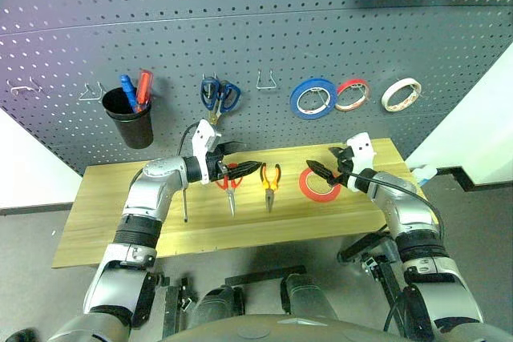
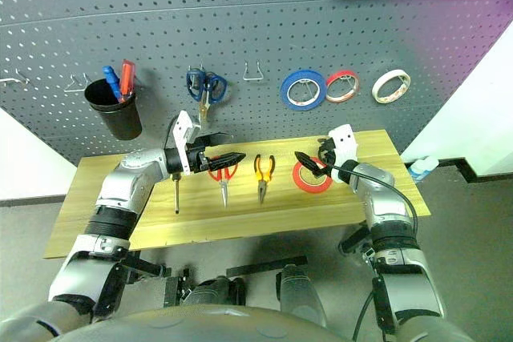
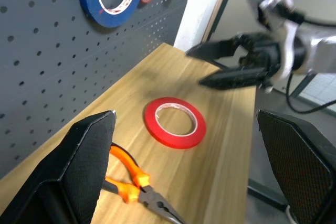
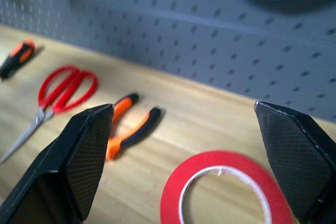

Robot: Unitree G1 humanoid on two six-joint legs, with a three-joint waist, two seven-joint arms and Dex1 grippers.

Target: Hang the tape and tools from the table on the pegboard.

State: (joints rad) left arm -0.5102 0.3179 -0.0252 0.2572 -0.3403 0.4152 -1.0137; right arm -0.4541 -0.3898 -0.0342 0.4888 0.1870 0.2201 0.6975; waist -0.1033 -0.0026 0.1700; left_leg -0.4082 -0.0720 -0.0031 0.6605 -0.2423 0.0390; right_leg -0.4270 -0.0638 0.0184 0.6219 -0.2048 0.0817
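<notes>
Head views: red tape point(image 1: 319, 184), scissors point(image 1: 230, 183), pliers point(image 1: 270, 179), screwdriver point(image 1: 184, 200) all seen lying on table point(image 1: 104, 222), none of them yet hung on pegboard point(image 1: 240, 30). Wrist views: left gripper point(image 3: 194, 166) and right gripper point(image 4: 184, 156) jaws held apart, empty, tape just ahead

Head stereo pair: high, facing forward and down over the table point(image 1: 96, 230) to the pegboard point(image 1: 264, 38) at 12 o'clock. Wrist cameras: low and close above the tabletop, each facing inward; both share the red tape point(image 3: 175, 121) and pliers point(image 4: 128, 124).
</notes>
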